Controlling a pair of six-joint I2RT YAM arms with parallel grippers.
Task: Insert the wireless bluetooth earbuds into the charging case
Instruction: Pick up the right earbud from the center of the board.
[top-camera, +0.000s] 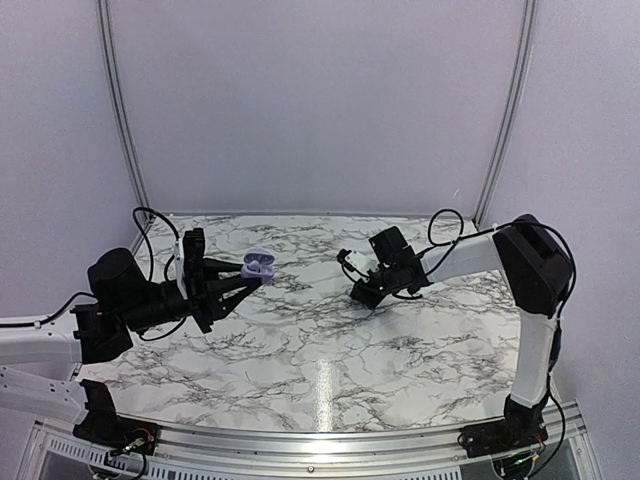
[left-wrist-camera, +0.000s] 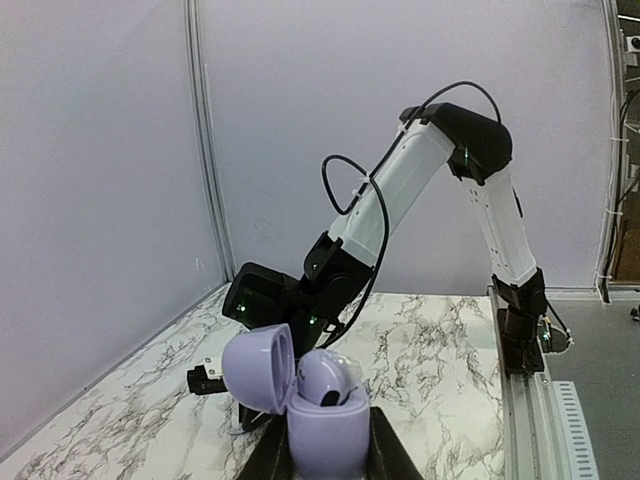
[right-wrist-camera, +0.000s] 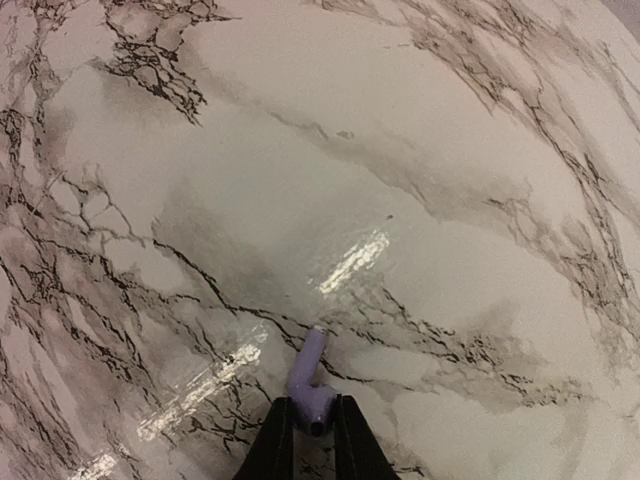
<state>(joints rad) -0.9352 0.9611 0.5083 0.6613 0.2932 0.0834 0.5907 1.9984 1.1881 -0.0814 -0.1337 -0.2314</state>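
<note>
Lilac earbud (right-wrist-camera: 308, 385), pinched at the tips of the right gripper (right-wrist-camera: 310, 440); matching charging case (left-wrist-camera: 320, 435) clamped in the left gripper (top-camera: 245, 280).
Earbud stem juts forward beyond the right fingertips, low over the marble table (right-wrist-camera: 450, 200); its body is half hidden between them, table contact unclear. Case sits upright between the left fingers, lid (left-wrist-camera: 258, 367) swung open, second earbud (left-wrist-camera: 322, 378) seated inside; case base cut off at the wrist view's edge.
</note>
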